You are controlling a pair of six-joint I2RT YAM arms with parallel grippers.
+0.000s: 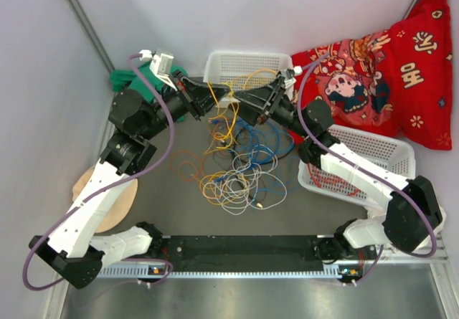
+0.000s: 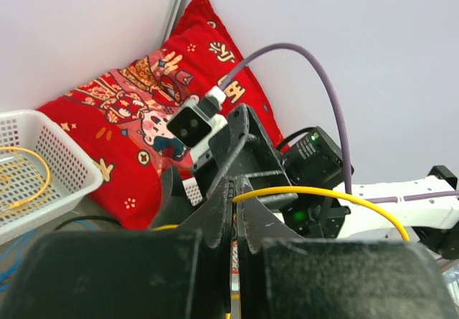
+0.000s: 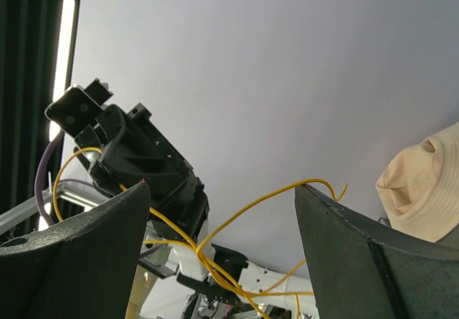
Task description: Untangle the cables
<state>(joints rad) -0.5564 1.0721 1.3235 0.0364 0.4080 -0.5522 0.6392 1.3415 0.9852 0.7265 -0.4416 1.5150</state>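
Left claw (image 2: 234, 190) was clamped on a yellow cable (image 2: 323, 193), held high to draw it out of the cables (image 1: 233, 175) heaped below; right claw (image 3: 222, 186) gaped wide around what looked like the same strand.

The left gripper (image 2: 234, 193) has matt black plastic fingers (image 2: 129, 276) with a grainy, rough face. The yellow cable (image 2: 323, 193) at its jaws wears a smooth, faintly glossy sheath. Beyond those jaws lie a cushion (image 2: 136, 104) of printed red cloth and a basket (image 2: 57, 147) of white plastic mesh. Right of the jaws of the right gripper (image 3: 222, 190), equally matt and black, sits soft beige cloth (image 3: 423, 190).
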